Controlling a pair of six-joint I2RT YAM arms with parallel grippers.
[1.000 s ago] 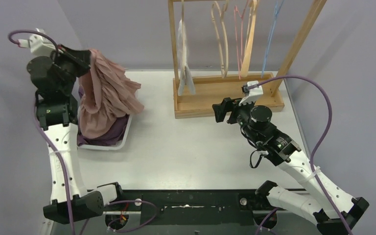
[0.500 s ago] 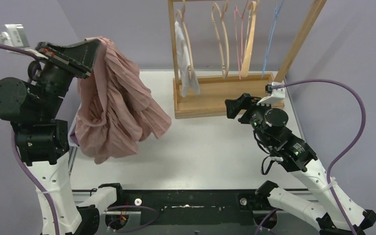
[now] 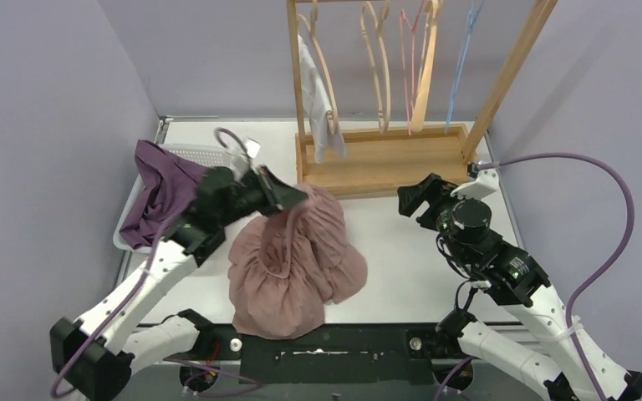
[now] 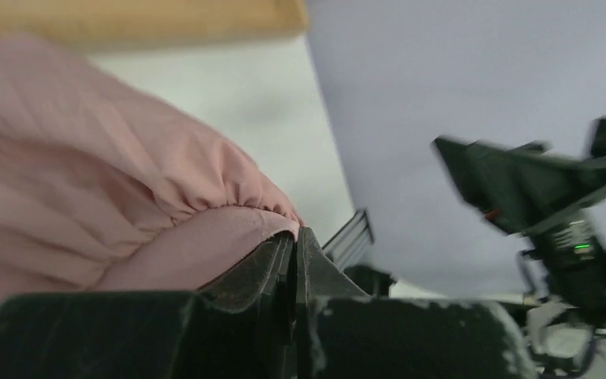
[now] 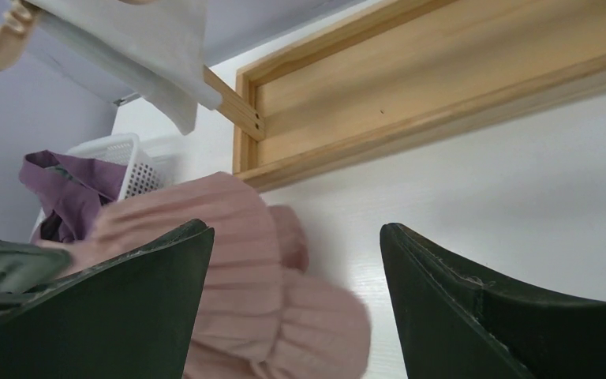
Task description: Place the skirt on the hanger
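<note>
The pink pleated skirt lies bunched on the table's middle, its waistband lifted. My left gripper is shut on that waistband; in the left wrist view the jaws meet on the gathered edge of the skirt. My right gripper hangs open to the right of the skirt, nothing between its fingers. In the right wrist view, the skirt lies ahead of the right gripper and to its left. Bare wooden hangers hang on the rack behind.
The wooden rack's base stands at the back, with a white garment on its leftmost hanger and pink and blue hangers. A white basket with purple cloth sits at the left.
My left arm has swung down from high over the basket to the table's middle, bringing the skirt down onto the table. The right arm has drawn back a little to the right.
</note>
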